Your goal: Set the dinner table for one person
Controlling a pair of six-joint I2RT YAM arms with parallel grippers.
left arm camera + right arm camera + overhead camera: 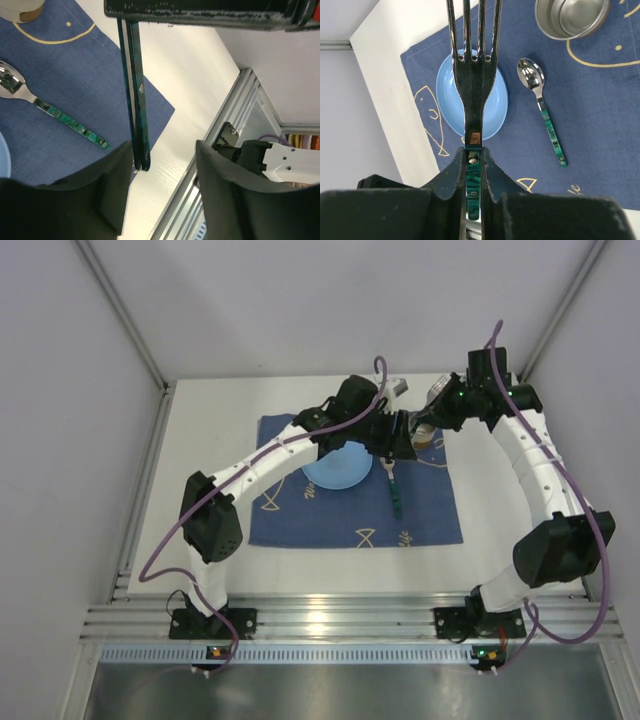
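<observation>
Nearest my overhead camera, the arm bases (210,622) sit at the near edge of the table (205,440), whose white top shows as a bare strip on the left. Next comes the blue fish-patterned mat (300,515), lying flat on it. Left of the mat's middle sits the pale blue plate (332,475). Just right of the plate, the left gripper (164,150) hangs over the mat with its fingers set wide. The fork (137,100), seen edge-on in that wrist view, ends just inside one finger, and I cannot tell whether it touches. The spoon (394,495) lies on the mat, bowl toward the far side, apart from the plate. Further right, a steel cup (570,17) stands near the mat's far right corner. The right gripper (472,150) is clamped on the fork at the top of its green handle, tines pointing away toward the far side, clear of the mat.
</observation>
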